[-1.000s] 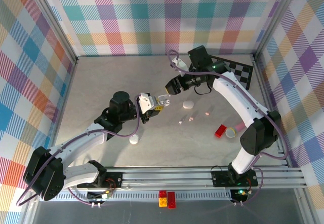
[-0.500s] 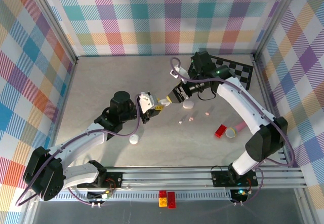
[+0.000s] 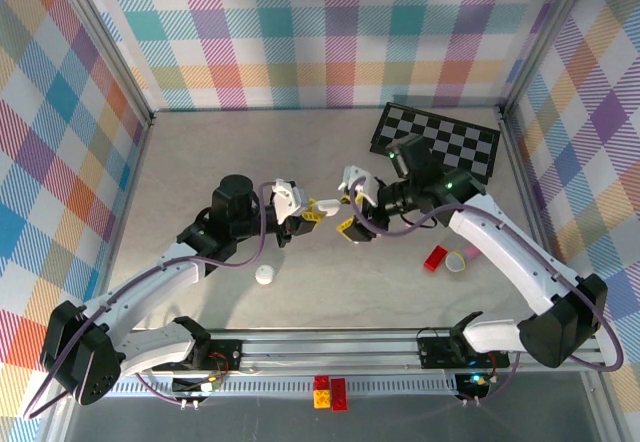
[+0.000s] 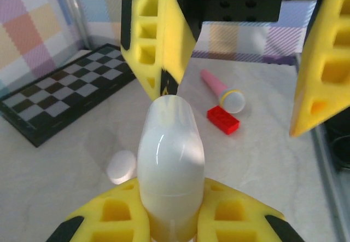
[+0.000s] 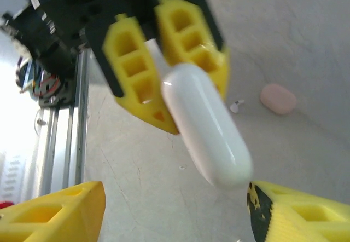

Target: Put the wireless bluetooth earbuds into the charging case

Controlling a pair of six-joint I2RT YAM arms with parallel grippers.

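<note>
My left gripper (image 3: 312, 209) is shut on a white pebble-like charging case (image 3: 326, 205), held above the table with its closed, rounded end pointing right. In the left wrist view the case (image 4: 170, 160) stands up from between my yellow fingers (image 4: 109, 220). My right gripper (image 3: 342, 212) is open, its fingers (image 4: 156, 39) on either side of the case's free end. In the right wrist view the case (image 5: 205, 127) tip sits close to one right finger (image 5: 301, 214). One tiny white earbud (image 5: 236, 106) lies on the table by a pink case (image 5: 278, 98).
A second white case (image 3: 264, 275) lies near the left arm. A red block (image 3: 435, 258) and a pink stick with a yellow-ringed end (image 3: 462, 260) lie at the right. A checkerboard (image 3: 440, 142) sits at the back right. Checked walls enclose the table.
The right arm swung from the far centre toward me, bringing its open jaws around the end of the case held by the left gripper. The checkerboard is now uncovered.
</note>
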